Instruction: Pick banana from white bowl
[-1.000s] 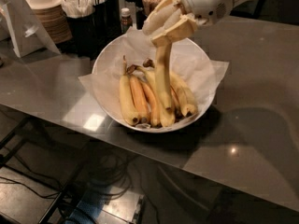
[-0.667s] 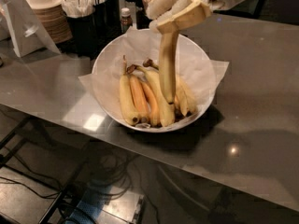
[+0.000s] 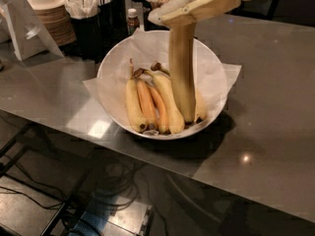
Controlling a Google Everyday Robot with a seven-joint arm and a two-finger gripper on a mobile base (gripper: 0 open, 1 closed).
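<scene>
My gripper is at the top centre, above the white bowl, and is shut on the upper end of the banana. The banana hangs almost straight down, its lower end just above the fruit in the bowl. The bowl is wide, round and lined with crumpled white paper. In it lie three shorter yellow bananas and slim orange-tinted ones.
The bowl stands on a grey table. Behind it at the back left are stacked paper bowls, a dark holder with utensils and a small bottle. The table's front edge runs below the bowl, with cables on the floor.
The gripper has risen with the banana, which now hangs higher and more upright over the bowl. The other bananas have stayed in place.
</scene>
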